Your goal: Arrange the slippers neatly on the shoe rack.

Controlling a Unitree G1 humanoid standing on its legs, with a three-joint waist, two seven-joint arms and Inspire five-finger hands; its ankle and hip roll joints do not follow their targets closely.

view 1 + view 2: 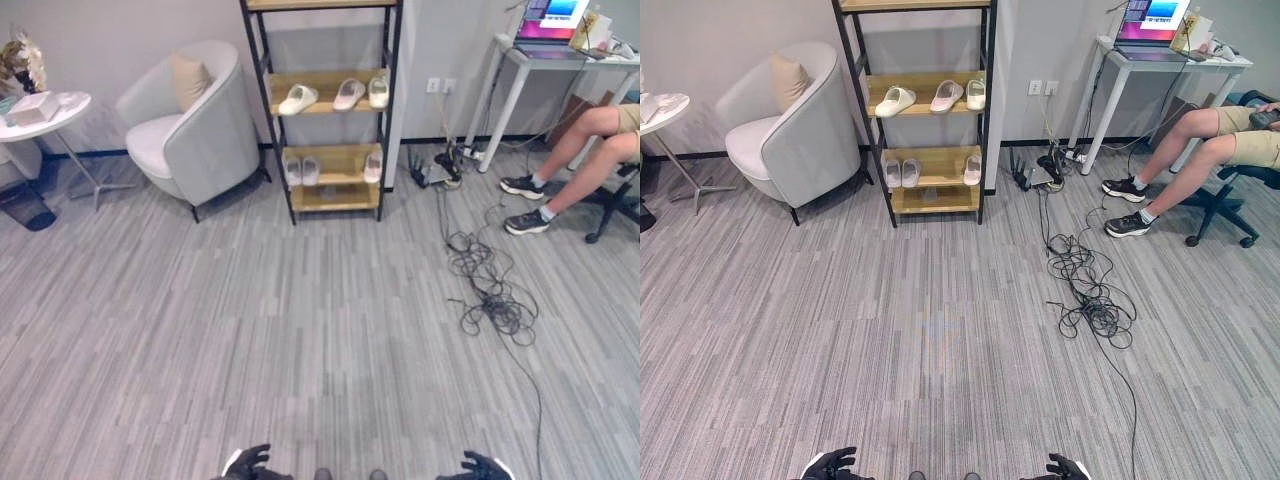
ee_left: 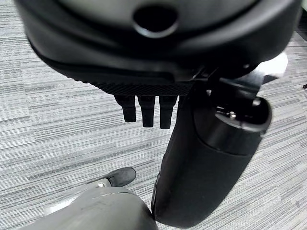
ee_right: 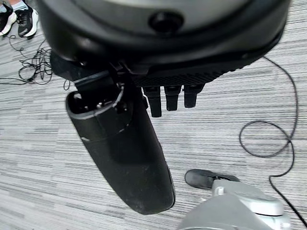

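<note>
Armchair (image 1: 190,125) beside shoe rack (image 1: 322,110)

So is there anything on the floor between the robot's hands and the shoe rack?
Nothing visible: bare floor runs from the left hand and right hand to the shoe rack. The tangled cables lie off to the right.

Bare floor (image 1: 280,330) is lying open up to the far shoe rack (image 1: 322,110); an armchair (image 1: 190,120) is crowding its left, tangled cables (image 1: 490,290) its right.
</note>
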